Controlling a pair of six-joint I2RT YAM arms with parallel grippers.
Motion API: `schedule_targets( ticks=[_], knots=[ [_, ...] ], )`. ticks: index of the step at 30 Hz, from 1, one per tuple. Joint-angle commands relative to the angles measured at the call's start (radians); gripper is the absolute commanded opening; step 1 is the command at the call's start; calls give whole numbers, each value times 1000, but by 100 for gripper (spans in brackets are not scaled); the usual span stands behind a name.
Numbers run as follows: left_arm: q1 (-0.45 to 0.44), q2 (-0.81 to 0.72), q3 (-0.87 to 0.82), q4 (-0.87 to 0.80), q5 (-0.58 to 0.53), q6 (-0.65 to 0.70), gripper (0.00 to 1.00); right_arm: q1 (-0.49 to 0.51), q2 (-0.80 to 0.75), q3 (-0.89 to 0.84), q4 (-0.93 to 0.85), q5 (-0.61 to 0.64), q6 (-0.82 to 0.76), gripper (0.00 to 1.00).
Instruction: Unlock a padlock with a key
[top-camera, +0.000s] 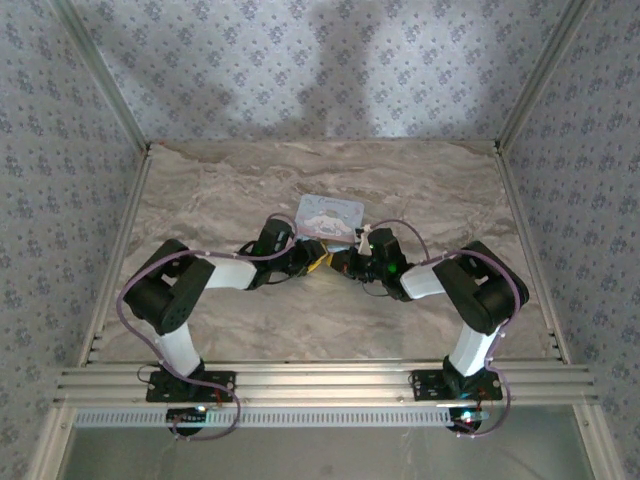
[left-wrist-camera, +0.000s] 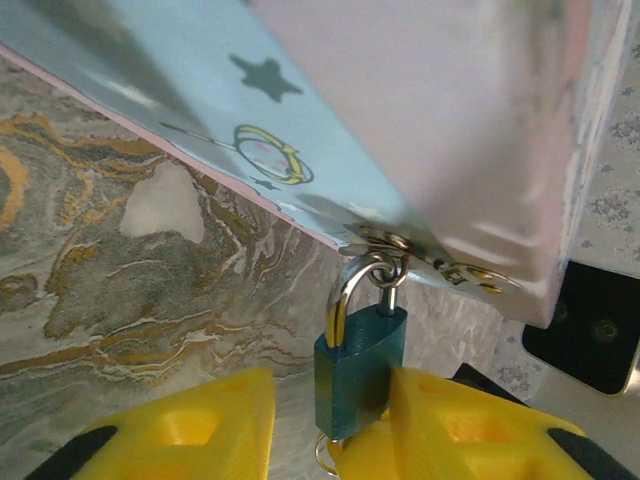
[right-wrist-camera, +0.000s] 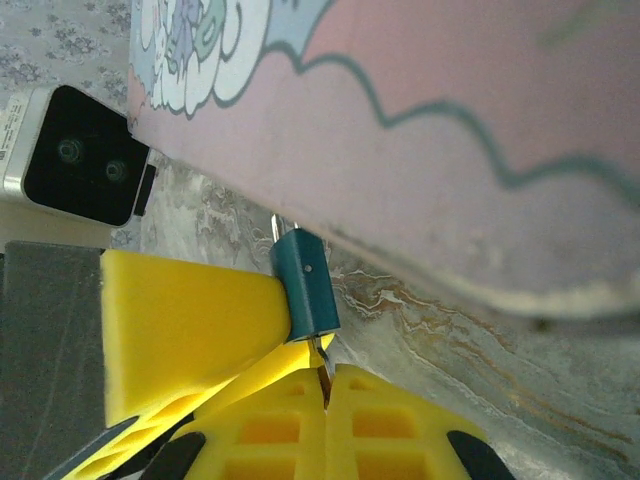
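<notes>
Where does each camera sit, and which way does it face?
Top external: above and behind the robot, looking down on the table; left arm and right arm meet at the tin.
Left wrist: low, facing the padlock hanging from the tin; left fingers at bottom.
Right wrist: low, opposite side; right fingers pinch the key under the padlock.
Wrist views share padlock and tin.

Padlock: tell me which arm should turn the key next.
Right. The right gripper is shut on the key, which sits at the underside of the padlock; the left gripper just straddles the lock body, one finger apart from it, so it likely suits steadying.
</notes>
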Motion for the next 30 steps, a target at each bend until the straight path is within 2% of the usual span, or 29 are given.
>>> schedule_targets(
  ticks=[1, 12, 15, 22, 30],
  knots=[
    [-13, 21, 26, 18, 8, -5, 32, 8, -28, 21, 52, -19, 49, 0],
    [-16, 18, 25, 26, -4, -20, 14, 6, -23, 10, 86, -28, 100, 0],
    [-18, 10, 21, 24, -10, -28, 10, 3, -30, 1, 89, -20, 101, 3],
    [-18, -12, 21, 9, -17, -43, 0, -14, -77, -26, 14, 14, 39, 24],
    [-18, -18, 31, 13, -4, -51, 0, -62, -164, -52, -126, 48, -63, 41]
  ],
)
